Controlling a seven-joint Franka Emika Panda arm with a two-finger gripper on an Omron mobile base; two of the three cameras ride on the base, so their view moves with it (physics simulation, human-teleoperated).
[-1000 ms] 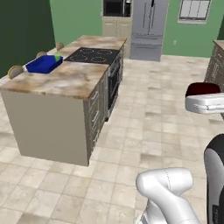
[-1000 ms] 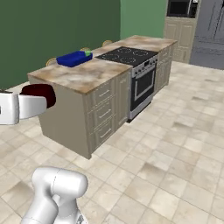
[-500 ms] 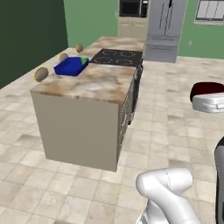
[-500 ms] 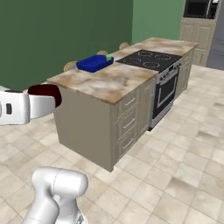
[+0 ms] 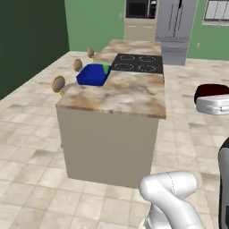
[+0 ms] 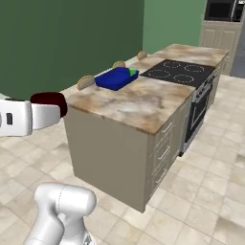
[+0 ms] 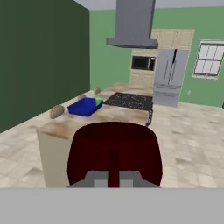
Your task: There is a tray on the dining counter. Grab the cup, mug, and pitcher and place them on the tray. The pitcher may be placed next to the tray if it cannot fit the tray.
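Green-walled kitchen with beige tiled floor is seen; the dining desk (image 5: 120, 96), a long island with marbled top and inset black cooktop (image 5: 137, 63), is recorded as the largest item, its long axis running away from the base. A steel refrigerator (image 5: 175, 21) is noted at the far wall. Near the island's left edge, about midway along it, the blue tray (image 5: 92, 75) is seen, with the green cup (image 5: 106, 68) already standing at its far corner. The pitcher cannot be located.

The claw (image 7: 113, 174) is pressed together on the dark red mug (image 7: 114, 151), whose handle is pinched; the mug is carried in the air off the desk's near end, well apart from the tray.

Key relation, as judged: the tray lies ahead of the claw and to its left, beyond the near stretch of stone top. A forward-left carry over the desk edge is judged necessary before lowering.
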